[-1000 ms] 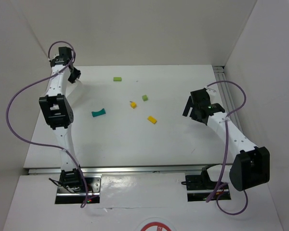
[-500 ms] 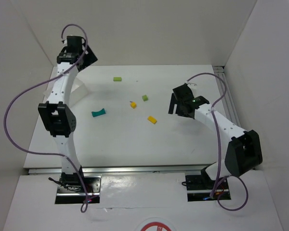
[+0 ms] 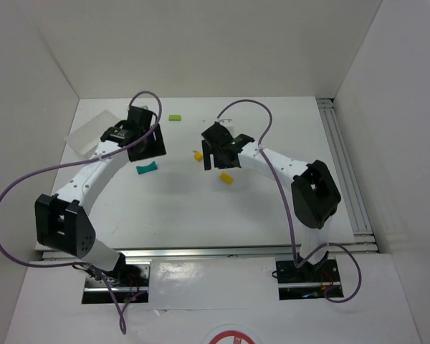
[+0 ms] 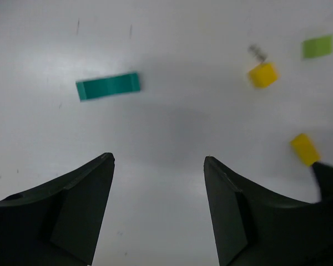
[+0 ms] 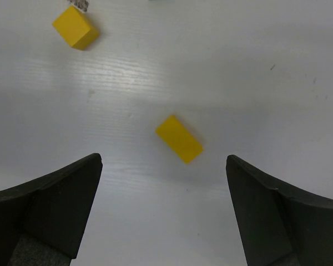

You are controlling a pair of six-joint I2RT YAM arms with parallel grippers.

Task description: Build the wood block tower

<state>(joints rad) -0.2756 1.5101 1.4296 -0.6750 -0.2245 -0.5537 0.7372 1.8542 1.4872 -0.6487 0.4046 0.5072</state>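
The left tool stands wide, just short of the teal arch. The right tool, wider still, hangs over a yellow block. The white tray lies apart on the table.

The table is white and smooth, with thin lines like wood grain. The yellow block and the teal block have flat, dull paint. The left gripper has fingers of dull black plastic. The purple cable looks smooth.
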